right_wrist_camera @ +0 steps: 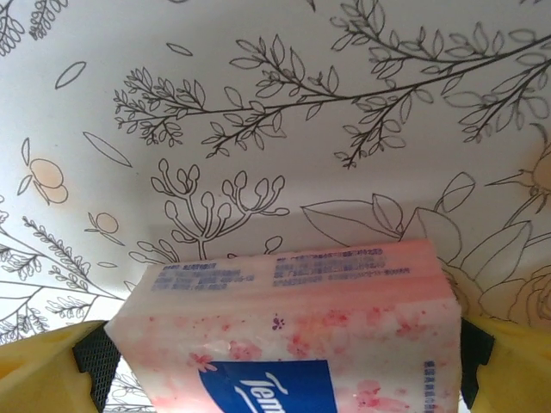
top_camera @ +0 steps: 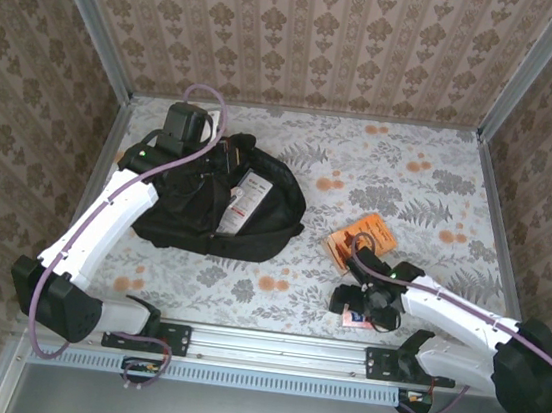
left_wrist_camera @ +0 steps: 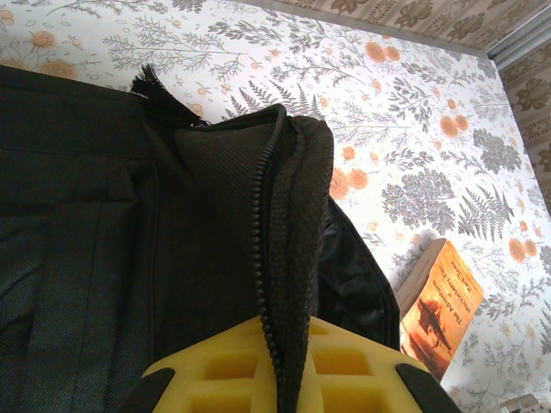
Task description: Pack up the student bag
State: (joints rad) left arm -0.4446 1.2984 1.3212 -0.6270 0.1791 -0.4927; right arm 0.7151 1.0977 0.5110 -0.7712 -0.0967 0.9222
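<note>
Black fabric of the backpack (top_camera: 179,220) covers the left middle of the flowered table (top_camera: 410,183), seen from above. The bag lies open, with white printed items (top_camera: 247,198) showing inside. The left gripper (top_camera: 188,145) is over the back middle of the bag, well in from the left wall (top_camera: 23,135).

The left wrist view gives what the top view does not. The left gripper (left_wrist_camera: 284,370) has its yellow fingers (left_wrist_camera: 215,374) pressed together on the bag's edge, and the zipper (left_wrist_camera: 258,232) runs up between them. The backpack (left_wrist_camera: 86,215) takes up the left side here, and an orange book (left_wrist_camera: 441,310) lies on the table (left_wrist_camera: 413,129) to the right, apart from the bag.

From above, the book (top_camera: 363,239) lies right of the bag, and the right gripper (top_camera: 356,312) is low near the front rail (top_camera: 279,346), just nearer than the book. A small pink thing (top_camera: 353,318) is under it. The right wrist view shows it plainly as a pink tissue pack (right_wrist_camera: 293,310) with a blue label, flat on the table (right_wrist_camera: 258,103). The right gripper (right_wrist_camera: 284,361) is spread wide, one finger on each side of the pack. I cannot tell if they touch it.

Free table is at the far right and between bag and book.
</note>
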